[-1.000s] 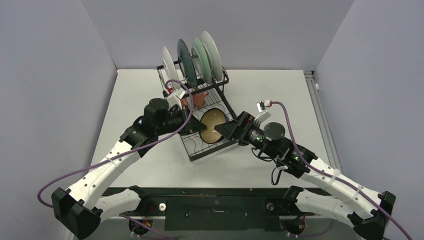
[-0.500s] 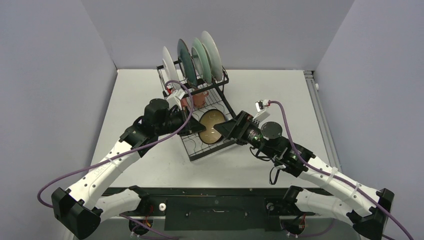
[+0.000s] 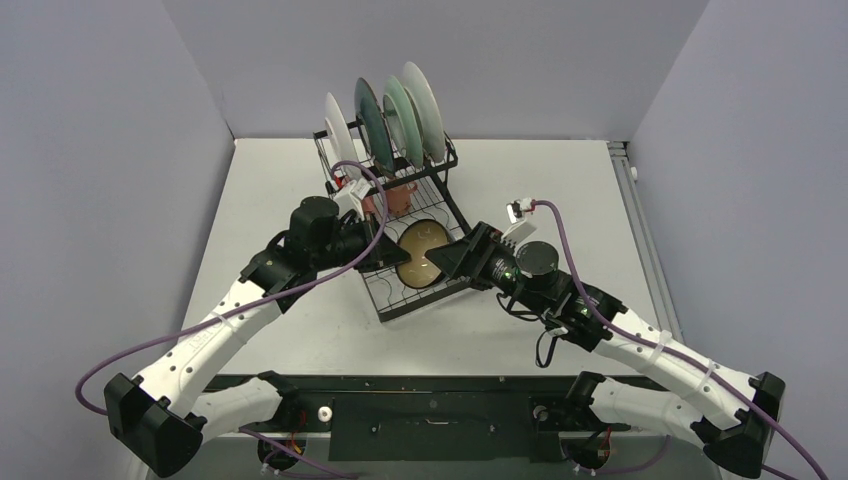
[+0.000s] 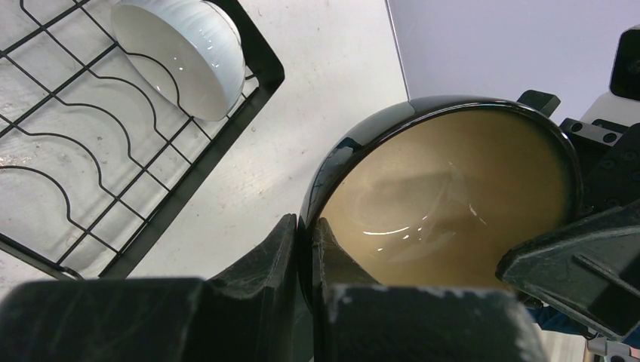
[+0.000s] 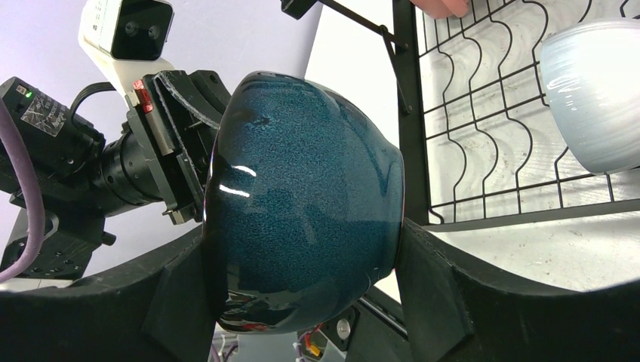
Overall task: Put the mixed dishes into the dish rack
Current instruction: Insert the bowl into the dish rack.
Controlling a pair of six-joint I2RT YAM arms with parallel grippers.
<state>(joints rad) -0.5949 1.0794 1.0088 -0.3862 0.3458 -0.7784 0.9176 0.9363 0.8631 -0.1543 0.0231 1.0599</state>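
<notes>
The dark bowl (image 3: 420, 252) with its gold inside (image 4: 453, 196) hangs tilted over the lower tray of the black wire dish rack (image 3: 400, 300). My left gripper (image 4: 306, 226) is shut on its rim, one finger inside and one outside. My right gripper (image 5: 302, 249) spans the bowl's blue-black outer wall (image 5: 302, 173), with one finger touching the rim side and the other the base side. A white bowl (image 4: 181, 56) lies in the tray. Several plates (image 3: 400, 120) stand in the upper slots, with a pink mug (image 3: 397, 198) below them.
The rack's black frame bar (image 5: 407, 136) runs close beside the right finger. The white bowl (image 5: 596, 90) sits at the tray's corner near the held bowl. Grey walls close the table on three sides.
My right gripper's jaws have narrowed onto the dark bowl and the right arm has crept slightly toward the rack. The left gripper and the bowl have stayed in place.
</notes>
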